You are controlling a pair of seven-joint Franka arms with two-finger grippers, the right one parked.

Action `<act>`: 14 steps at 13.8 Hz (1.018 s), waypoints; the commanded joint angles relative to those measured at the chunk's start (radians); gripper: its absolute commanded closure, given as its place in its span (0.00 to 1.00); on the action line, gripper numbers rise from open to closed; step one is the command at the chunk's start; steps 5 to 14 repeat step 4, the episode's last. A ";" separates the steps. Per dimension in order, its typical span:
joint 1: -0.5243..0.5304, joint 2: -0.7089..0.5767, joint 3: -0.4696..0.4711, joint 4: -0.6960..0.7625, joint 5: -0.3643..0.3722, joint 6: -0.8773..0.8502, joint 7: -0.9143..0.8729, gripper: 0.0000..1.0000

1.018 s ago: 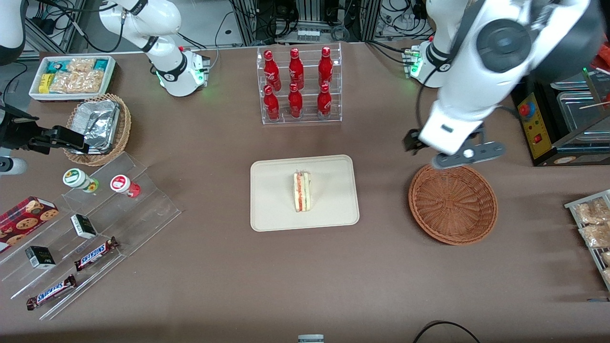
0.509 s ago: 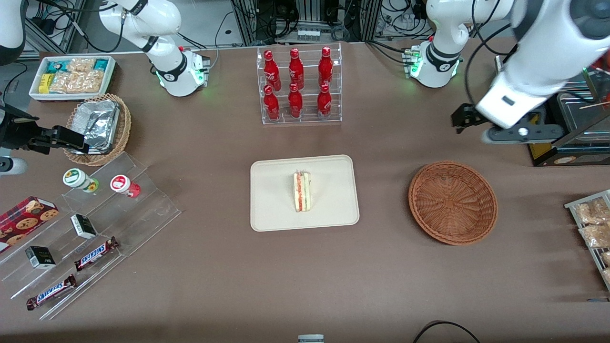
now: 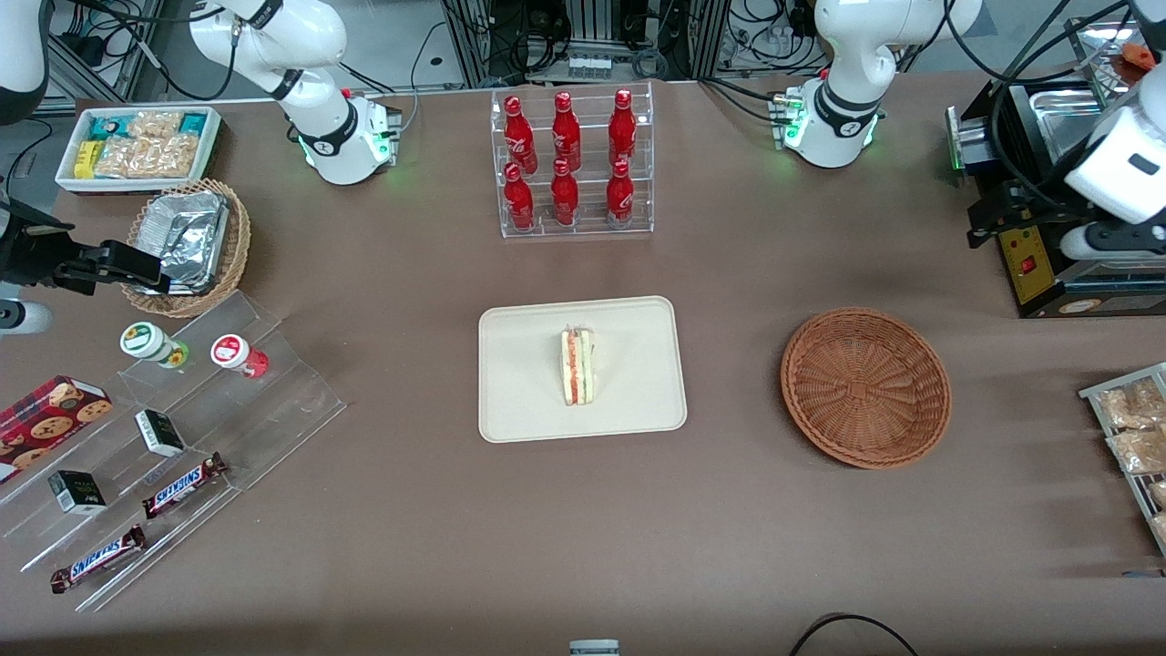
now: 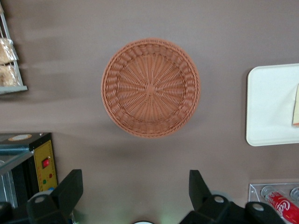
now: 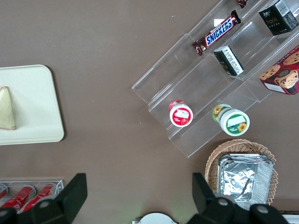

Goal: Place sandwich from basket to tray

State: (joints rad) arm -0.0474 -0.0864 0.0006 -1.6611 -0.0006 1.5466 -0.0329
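The sandwich (image 3: 577, 366) stands on its edge in the middle of the cream tray (image 3: 528, 401), red and green filling showing; a bit of it shows in the left wrist view (image 4: 295, 108) on the tray (image 4: 268, 105). The reddish-brown basket (image 3: 865, 387) sits beside the tray toward the working arm's end and holds nothing; it shows whole in the left wrist view (image 4: 150, 87). My left gripper (image 3: 1075, 239) hangs high at the working arm's end of the table, above the black machine, well apart from the basket. Its fingers (image 4: 70, 191) stand wide apart and hold nothing.
A clear rack of red bottles (image 3: 569, 164) stands farther from the front camera than the tray. A black machine with a yellow panel (image 3: 1034, 246) and a rack of bagged snacks (image 3: 1134, 437) sit at the working arm's end. Stepped acrylic shelves (image 3: 182, 437) lie toward the parked arm's end.
My left gripper has risen and swung away from above the basket's rim to the working arm's end of the table. Sandwich, tray and basket have not moved.
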 commanded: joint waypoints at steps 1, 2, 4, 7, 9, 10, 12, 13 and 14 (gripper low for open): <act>-0.011 0.099 0.010 0.151 -0.010 -0.072 0.014 0.00; -0.009 0.103 0.010 0.162 -0.007 -0.083 0.014 0.00; -0.003 0.103 0.019 0.162 -0.006 -0.082 0.019 0.00; -0.003 0.103 0.019 0.162 -0.006 -0.082 0.019 0.00; -0.003 0.103 0.019 0.162 -0.006 -0.082 0.019 0.00; -0.003 0.103 0.019 0.162 -0.006 -0.082 0.019 0.00; -0.003 0.103 0.019 0.162 -0.006 -0.082 0.019 0.00; -0.003 0.103 0.019 0.162 -0.006 -0.082 0.019 0.00; -0.003 0.103 0.019 0.162 -0.006 -0.082 0.019 0.00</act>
